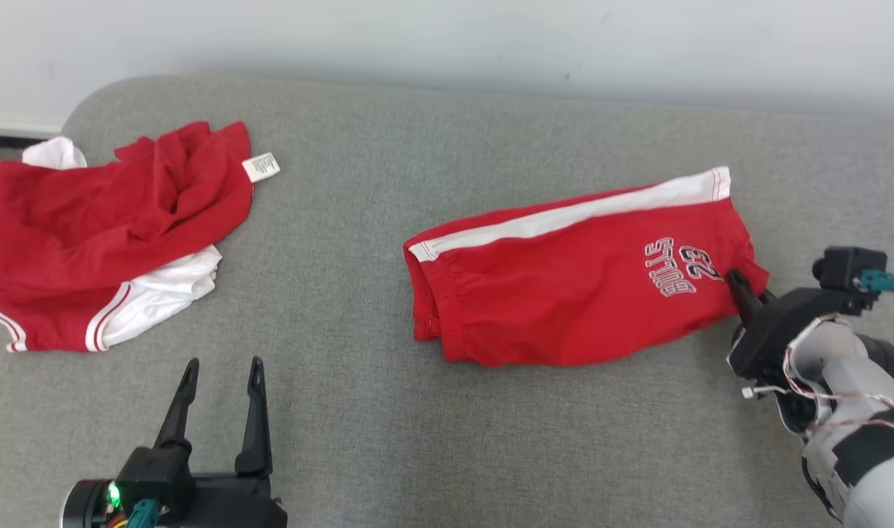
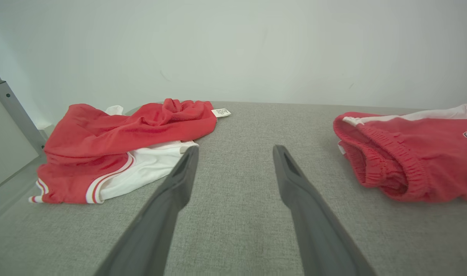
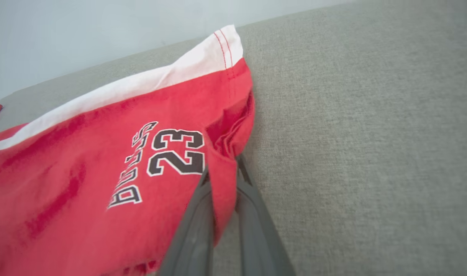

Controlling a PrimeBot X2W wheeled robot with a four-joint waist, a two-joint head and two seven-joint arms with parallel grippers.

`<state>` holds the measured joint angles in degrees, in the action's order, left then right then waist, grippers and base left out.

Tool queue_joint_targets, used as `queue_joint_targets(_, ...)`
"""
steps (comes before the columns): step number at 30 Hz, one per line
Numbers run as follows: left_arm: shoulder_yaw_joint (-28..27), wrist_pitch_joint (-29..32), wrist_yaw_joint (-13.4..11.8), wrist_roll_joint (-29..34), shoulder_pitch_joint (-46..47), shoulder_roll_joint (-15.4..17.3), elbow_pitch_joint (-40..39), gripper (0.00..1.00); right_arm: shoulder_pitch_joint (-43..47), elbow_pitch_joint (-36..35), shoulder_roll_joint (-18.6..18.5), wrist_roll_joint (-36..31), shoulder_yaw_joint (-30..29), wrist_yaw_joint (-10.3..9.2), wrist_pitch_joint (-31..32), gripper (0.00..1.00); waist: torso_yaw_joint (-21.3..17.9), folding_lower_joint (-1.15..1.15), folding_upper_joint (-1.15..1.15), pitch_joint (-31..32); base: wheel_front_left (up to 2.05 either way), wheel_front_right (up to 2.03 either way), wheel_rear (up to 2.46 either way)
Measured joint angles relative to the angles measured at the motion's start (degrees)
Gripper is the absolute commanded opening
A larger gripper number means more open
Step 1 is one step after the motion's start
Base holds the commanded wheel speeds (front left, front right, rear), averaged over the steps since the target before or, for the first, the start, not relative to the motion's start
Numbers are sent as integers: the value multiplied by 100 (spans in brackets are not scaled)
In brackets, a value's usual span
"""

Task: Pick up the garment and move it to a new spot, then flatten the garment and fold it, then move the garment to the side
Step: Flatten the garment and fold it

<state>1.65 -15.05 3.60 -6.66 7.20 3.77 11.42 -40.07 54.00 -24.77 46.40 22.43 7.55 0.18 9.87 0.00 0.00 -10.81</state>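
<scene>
**A:** Where are the shorts?

**B:** The red shorts [image 1: 579, 286] lie folded on the grey cushion [image 1: 358, 425], a little right of the middle. The waistband points left, a white stripe runs along the far edge, and the number 23 is printed near the right end

**A:** And the right gripper?

**B:** The right gripper [image 1: 734, 277] is at the near right corner of the shorts, by the leg hem. Its fingers are pressed together with a fold of red cloth pinched between them, which is plain in the right wrist view

**A:** The left one?

**B:** The left gripper [image 1: 224, 361] hangs over bare cushion at the lower left, with its fingers spread and nothing between them. It is well apart from the shorts

**A:** Anything else there?

**B:** A crumpled red and white top [image 1: 109, 220] sits at the far left of the cushion, with a small white label [image 1: 261, 167] at its right edge
</scene>
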Motion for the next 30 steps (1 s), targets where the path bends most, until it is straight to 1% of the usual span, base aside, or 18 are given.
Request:
queue_joint_targets(5, -164, 0, 55, 34, -203, -4, -2, 100, 595, -411, -271, 374, 3, 0, -75, 0, -114, 0, 0, 278, 0, 0, 0)
queue_joint_targets(9, -231, 0, 101, 64, -309, -10, -41, 100, 1249, -761, -527, 692, -101, 0, -131, 0, -234, 0, 0, 451, 0, 0, 0)
queue_joint_targets(12, -245, 0, 116, 105, -377, -20, -122, 100, 1789, -1043, -615, 882, -186, 0, -107, 0, -331, -1, 0, 524, 0, 0, 0)
queue_joint_targets(13, -252, 0, 111, 105, -398, -26, -153, 100, 1925, -1120, -635, 920, -213, 0, -86, 31, -366, -1, 0, 536, 0, 0, 0)
queue_joint_targets(14, -272, 0, 111, 107, -414, -27, -174, 100, 2031, -1221, -654, 933, -227, 0, -86, 100, -401, -1, 0, 543, 0, 0, 0)
queue_joint_targets(17, -337, 0, 111, 114, -449, -27, -201, 100, 2170, -1382, -693, 989, -363, 0, -76, 100, -498, 0, 0, 545, 0, 0, 0)
queue_joint_targets(22, -299, 0, 77, 158, -491, -52, -283, 100, 2080, -1403, -813, 667, -546, 0, -82, 100, -577, 0, 0, 532, 0, 0, 0)
queue_joint_targets(26, -291, 0, 90, 158, -478, -55, -299, 100, 1791, -1068, -731, 433, -610, 0, 149, 100, -561, 0, 0, 485, 0, 0, 0)
queue_joint_targets(30, -280, 0, 118, 159, -397, -59, -264, 100, 1497, -657, -592, 177, -601, 0, 247, 100, -503, 0, 0, 409, 0, 0, 0)
